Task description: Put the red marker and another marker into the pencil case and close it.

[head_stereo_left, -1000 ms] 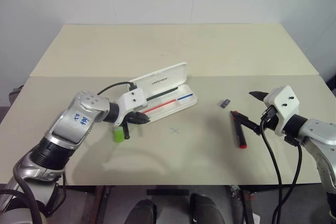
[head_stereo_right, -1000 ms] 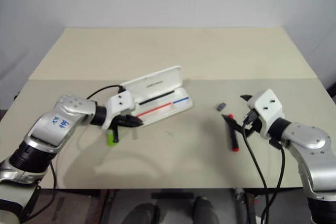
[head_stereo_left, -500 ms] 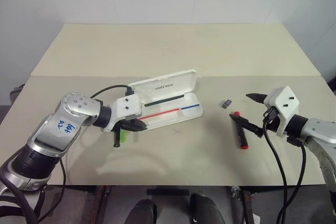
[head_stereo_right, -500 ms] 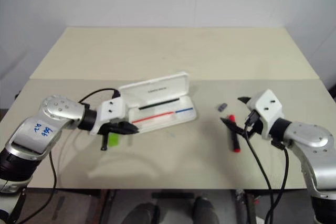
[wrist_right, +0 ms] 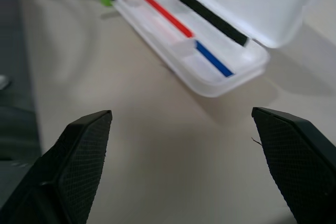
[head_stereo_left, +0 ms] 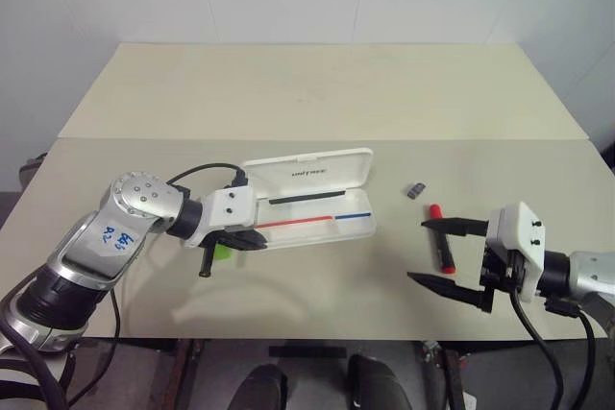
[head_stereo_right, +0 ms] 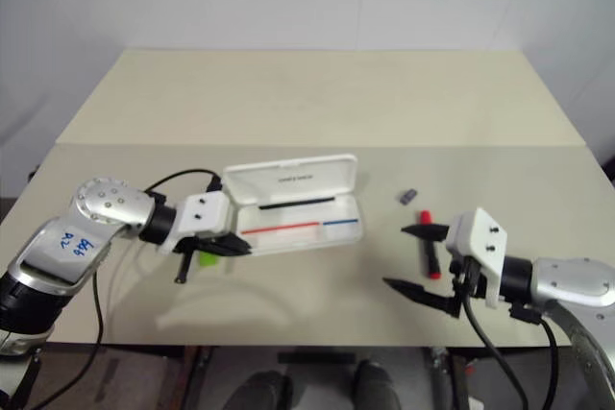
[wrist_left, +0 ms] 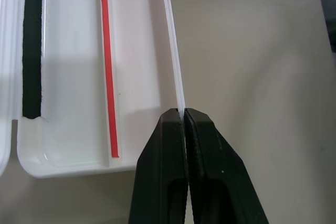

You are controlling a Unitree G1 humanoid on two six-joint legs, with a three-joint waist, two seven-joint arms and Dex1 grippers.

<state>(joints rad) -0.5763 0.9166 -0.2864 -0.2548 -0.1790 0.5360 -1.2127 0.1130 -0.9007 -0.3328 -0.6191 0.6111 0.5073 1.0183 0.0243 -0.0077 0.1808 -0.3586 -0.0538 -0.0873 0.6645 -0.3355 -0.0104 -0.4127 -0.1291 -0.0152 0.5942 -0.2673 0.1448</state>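
Note:
The white pencil case [head_stereo_left: 309, 171] lies open mid-table, lid tipped back, with thin red, blue and black lines in its tray [wrist_left: 68, 103]. My left gripper [head_stereo_left: 258, 242] is shut on the thin near wall of the tray at its left end; the left wrist view has that rim between the fingertips [wrist_left: 173, 129]. The lime-green marker [head_stereo_left: 221, 253] peeks out beside that gripper, on the table outside the case. The red marker [head_stereo_left: 440, 241] lies on the table at the right. My right gripper [head_stereo_left: 419, 252] stands wide open beside it, fingers pointing toward the case [wrist_right: 210, 45].
A small dark grey piece [head_stereo_left: 416, 189] lies just beyond the red marker. The table's near edge [head_stereo_left: 317, 338] runs close below both grippers. A black cable [head_stereo_left: 197, 172] loops off the left wrist.
The left gripper has swung the case round so it lies more level with the table's edge. The right gripper has drawn back toward the near edge and turned, still open.

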